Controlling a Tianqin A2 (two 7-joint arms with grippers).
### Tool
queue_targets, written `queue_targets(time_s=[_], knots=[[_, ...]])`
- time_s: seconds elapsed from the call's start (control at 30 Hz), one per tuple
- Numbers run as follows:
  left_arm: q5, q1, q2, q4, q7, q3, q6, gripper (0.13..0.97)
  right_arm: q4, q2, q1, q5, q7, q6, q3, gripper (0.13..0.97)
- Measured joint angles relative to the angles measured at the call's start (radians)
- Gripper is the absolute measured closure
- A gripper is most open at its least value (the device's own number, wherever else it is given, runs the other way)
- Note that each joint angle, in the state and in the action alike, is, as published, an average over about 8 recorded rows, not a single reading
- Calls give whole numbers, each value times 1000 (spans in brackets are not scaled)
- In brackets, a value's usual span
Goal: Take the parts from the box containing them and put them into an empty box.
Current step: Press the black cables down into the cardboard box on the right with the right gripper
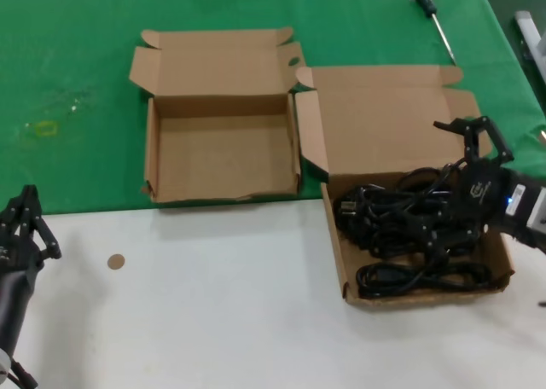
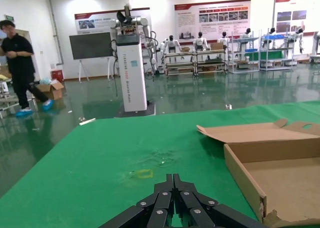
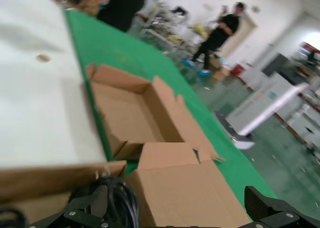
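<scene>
Two brown cardboard boxes sit open on a bench (image 1: 213, 321) that is half green cloth, half white. The smaller box (image 1: 222, 154), with its short tabbed lid, is on the left and holds nothing. The larger box (image 1: 422, 235), just beside it on the right, holds a tangle of black power cables (image 1: 401, 227) — separate bundles cannot be counted. The right gripper (image 1: 473, 142) hangs over the larger box's far right side, fingers spread wide, not pinching anything. The left gripper (image 1: 30, 223) waits at the bench's near left edge, fingers pressed together.

Only the head view shows one screwdriver (image 1: 433, 15) on the cloth; one small brown disc (image 1: 115, 261) lies on the white part. Only the wrist views show the hall behind — the left wrist view a person (image 2: 17, 68) in black and a white pillar machine (image 2: 132, 63).
</scene>
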Motion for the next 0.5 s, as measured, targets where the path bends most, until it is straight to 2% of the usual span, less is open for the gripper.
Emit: queue_targets(time_s=[0.5], knots=[[0, 0, 0, 0, 0, 0, 0, 945, -67, 120, 154, -97, -99, -134, -134, 129]])
